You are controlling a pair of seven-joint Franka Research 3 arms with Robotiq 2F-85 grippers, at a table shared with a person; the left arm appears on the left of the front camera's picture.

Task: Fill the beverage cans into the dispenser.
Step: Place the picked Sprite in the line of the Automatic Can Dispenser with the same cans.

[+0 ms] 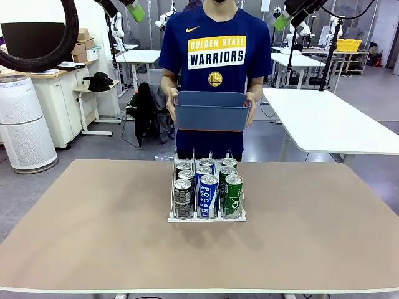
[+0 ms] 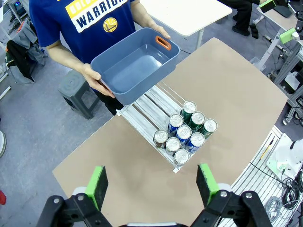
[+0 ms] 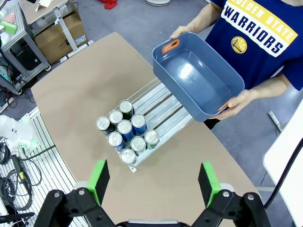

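Observation:
The dispenser [image 1: 206, 217] stands at the table's middle, a white wire rack. Its three lanes hold several beverage cans [image 1: 208, 195]: dark grey on the left, blue-and-white in the middle, green on the right. Seen from above, the cans [image 2: 184, 132] crowd the rack's front end, and the dispenser's [image 2: 147, 101] back half is bare. My left gripper [image 2: 151, 183] hangs open, high over the table with nothing between its fingers. My right gripper [image 3: 154, 183] is likewise open and high above the cans [image 3: 125, 135] and the dispenser [image 3: 165, 106].
A person at the far side holds an empty blue-grey bin [image 1: 212, 111] in both hands above the rack's back end. The bin [image 2: 135, 66] has orange handle slots. Bare tabletop [image 1: 93, 212] surrounds the rack. Both grippers [image 1: 128, 7] [image 1: 288, 15] sit at the top edge.

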